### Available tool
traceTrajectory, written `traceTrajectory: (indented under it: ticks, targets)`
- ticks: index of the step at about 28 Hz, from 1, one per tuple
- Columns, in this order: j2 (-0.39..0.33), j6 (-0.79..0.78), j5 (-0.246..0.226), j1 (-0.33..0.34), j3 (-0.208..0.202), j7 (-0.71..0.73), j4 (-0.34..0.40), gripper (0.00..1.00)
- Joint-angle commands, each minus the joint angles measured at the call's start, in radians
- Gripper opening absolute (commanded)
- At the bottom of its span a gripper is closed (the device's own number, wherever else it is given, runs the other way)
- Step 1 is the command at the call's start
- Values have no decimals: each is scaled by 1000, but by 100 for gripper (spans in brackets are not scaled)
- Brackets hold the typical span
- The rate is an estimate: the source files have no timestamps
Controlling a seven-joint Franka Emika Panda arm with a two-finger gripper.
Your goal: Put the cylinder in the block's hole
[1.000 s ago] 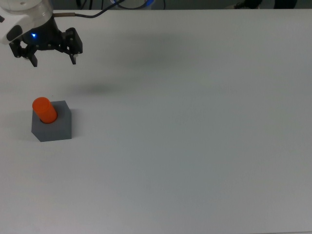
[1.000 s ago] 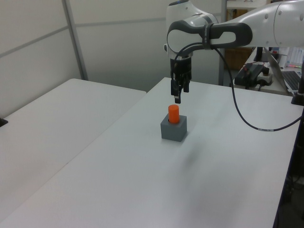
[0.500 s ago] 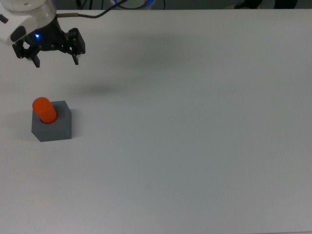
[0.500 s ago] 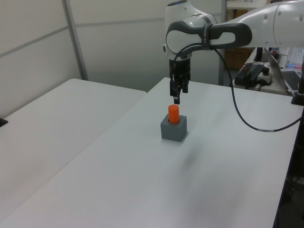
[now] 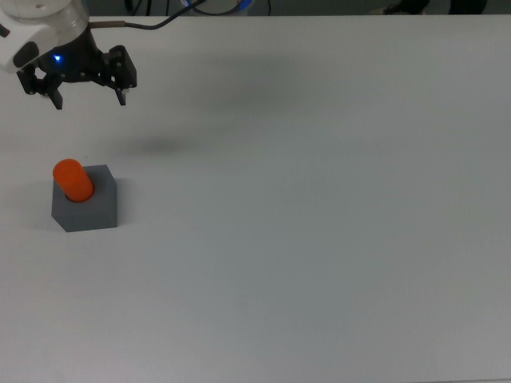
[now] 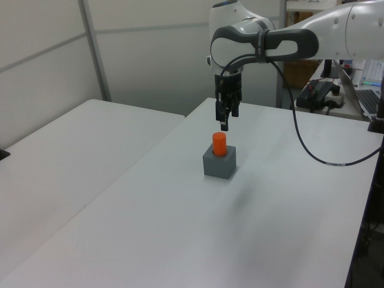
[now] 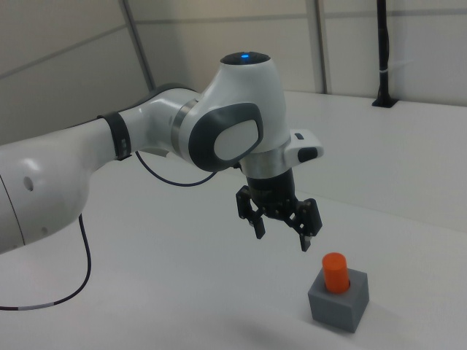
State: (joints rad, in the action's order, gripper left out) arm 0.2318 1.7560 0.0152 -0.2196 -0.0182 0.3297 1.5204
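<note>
The orange cylinder (image 5: 73, 179) stands upright in the hole of the dark grey block (image 5: 89, 206), its top half sticking out; it shows too in the left view (image 6: 219, 144) and the right view (image 7: 335, 273). The block (image 6: 219, 163) (image 7: 338, 302) rests on the white table. My gripper (image 5: 89, 101) hangs in the air above the cylinder, apart from it, open and holding nothing. In the left view the gripper (image 6: 224, 123) is straight over the cylinder; in the right view the gripper (image 7: 282, 238) is up and to the right view's left of it.
The white table (image 5: 319, 207) stretches wide toward the top view's right. A black cable (image 6: 312, 150) hangs from the arm. A second white table (image 6: 66, 156) stands at the left view's left, and equipment (image 6: 321, 93) sits behind at the left view's right.
The gripper shifted very slightly above the block and came back to about where it was. Cylinder and block have not moved.
</note>
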Motion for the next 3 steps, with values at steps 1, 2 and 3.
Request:
traceTrajectory:
  ticks: [1,2,3]
  targets:
    - [0,-38,0,5,-11,-11,-11,100]
    - [0,-38,2,3,-12,-11,-13,100]
    - [0,-36,2,3,-12,-11,-13,100]
